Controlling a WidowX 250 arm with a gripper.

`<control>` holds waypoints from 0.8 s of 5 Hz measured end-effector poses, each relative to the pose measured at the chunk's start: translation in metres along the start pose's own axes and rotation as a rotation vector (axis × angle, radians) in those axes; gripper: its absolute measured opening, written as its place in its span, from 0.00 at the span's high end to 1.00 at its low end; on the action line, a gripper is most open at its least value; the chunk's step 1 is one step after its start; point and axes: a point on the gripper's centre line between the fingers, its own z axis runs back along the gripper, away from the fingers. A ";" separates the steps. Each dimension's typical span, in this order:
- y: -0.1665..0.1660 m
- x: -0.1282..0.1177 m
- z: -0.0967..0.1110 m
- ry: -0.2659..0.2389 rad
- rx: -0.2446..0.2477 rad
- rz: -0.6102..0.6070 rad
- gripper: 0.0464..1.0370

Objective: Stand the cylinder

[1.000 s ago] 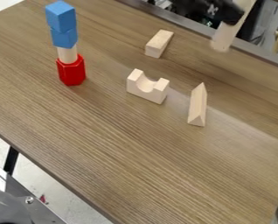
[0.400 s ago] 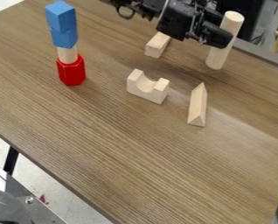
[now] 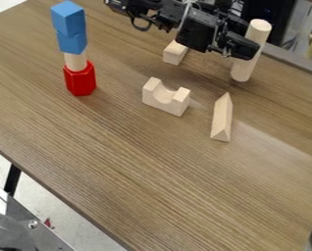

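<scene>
Presently, the tool [image 3: 247,52] is closed on the cylinder [image 3: 243,72], gripping it around mid-height. As I view the desk [image 3: 152,162], the cylinder is at two o'clock from the arch [image 3: 165,97], looking close to upright; whether its base meets the desk cannot be confirmed. Principal hazard: release with the base raised or tilted, whereupon it could topple and roll towards the wedge [image 3: 221,118] at seven o'clock, or over the far edge at one o'clock. Secondary hazard: a sideways drag on opening could tip so slender a piece.
</scene>
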 end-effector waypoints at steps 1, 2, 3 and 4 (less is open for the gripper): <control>0.001 0.006 -0.002 -0.002 0.005 0.015 0.51; 0.002 0.010 -0.003 -0.007 0.010 0.022 0.51; 0.002 0.013 -0.003 -0.009 0.014 0.021 0.51; 0.002 0.013 -0.003 -0.011 0.013 0.021 0.44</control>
